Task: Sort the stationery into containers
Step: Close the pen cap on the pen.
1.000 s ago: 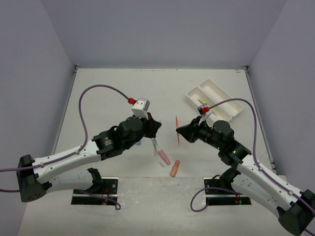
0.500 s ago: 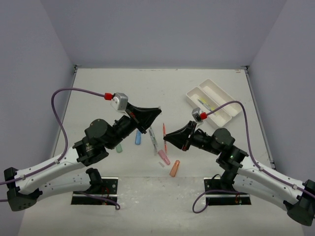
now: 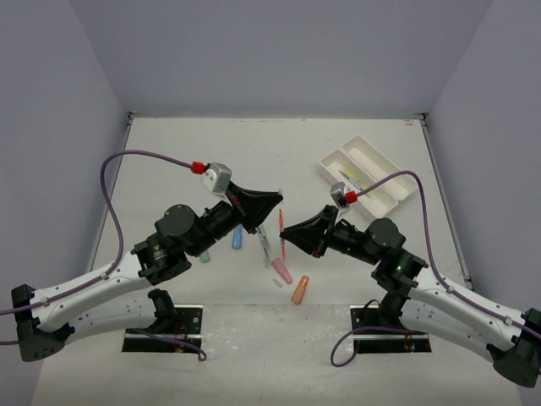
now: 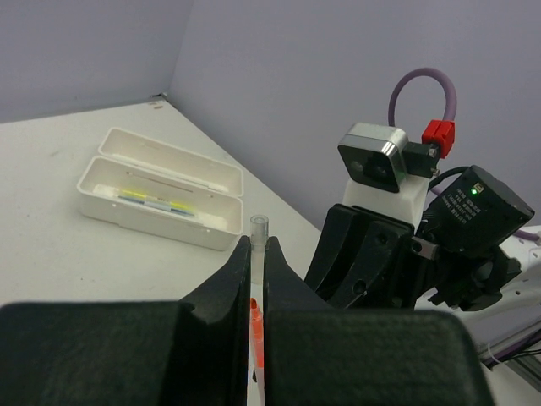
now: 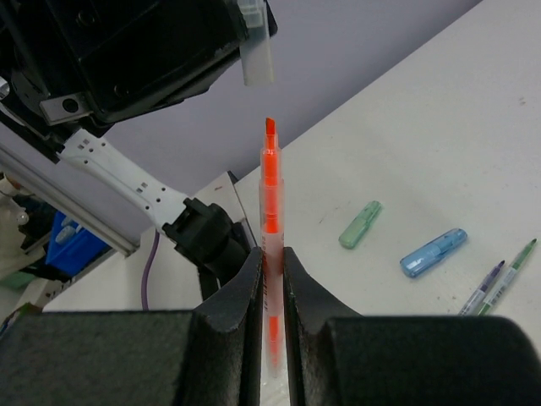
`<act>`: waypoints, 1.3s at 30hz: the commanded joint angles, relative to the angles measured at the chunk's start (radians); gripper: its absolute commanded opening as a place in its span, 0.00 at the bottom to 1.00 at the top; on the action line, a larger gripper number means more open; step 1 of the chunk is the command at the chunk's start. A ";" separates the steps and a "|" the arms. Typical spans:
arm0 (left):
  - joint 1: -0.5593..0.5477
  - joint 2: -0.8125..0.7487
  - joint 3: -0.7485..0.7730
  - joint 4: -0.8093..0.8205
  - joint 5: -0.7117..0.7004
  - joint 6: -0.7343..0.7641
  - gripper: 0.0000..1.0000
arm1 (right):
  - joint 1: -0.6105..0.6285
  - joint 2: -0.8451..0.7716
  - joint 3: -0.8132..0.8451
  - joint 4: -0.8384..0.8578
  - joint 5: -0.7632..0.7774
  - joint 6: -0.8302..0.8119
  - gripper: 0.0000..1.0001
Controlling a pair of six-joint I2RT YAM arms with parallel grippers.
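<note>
**Pen and cap held tip to mouth, left of the tray**

The white tray holds a yellow-and-blue pen in the compartment nearer the arms. Its other compartment shows only bare plastic.

Left of the tray, above the table, the two grippers face each other. The right gripper has its jaws closed on an orange pen, whose bare tip points away from the fingers. The left gripper has its jaws pinched on a clear cap. The cap hangs just beyond the pen's tip – near it, not touching.

More stationery lies loose on the table below them, all left of the tray and nearer the arms than it is:

- A pink piece and an orange piece lie closest to the tray.
- A tiny clear bit sits beside the pink piece.
- Thin pens lie a little farther from the tray.
- A blue piece comes next.
- A green piece lies farthest from the tray.
</note>
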 commanded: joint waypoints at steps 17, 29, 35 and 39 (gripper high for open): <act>0.002 -0.002 -0.039 0.024 0.035 -0.011 0.00 | 0.005 -0.031 0.061 -0.028 0.052 -0.042 0.00; 0.002 -0.002 -0.052 0.031 0.059 -0.031 0.00 | 0.005 -0.039 0.078 -0.044 0.061 -0.047 0.00; 0.004 0.002 -0.082 0.048 0.066 -0.045 0.00 | 0.005 -0.054 0.118 -0.048 0.084 -0.063 0.00; 0.003 -0.001 -0.092 0.055 0.068 -0.061 0.00 | 0.005 -0.048 0.147 -0.042 0.111 -0.075 0.00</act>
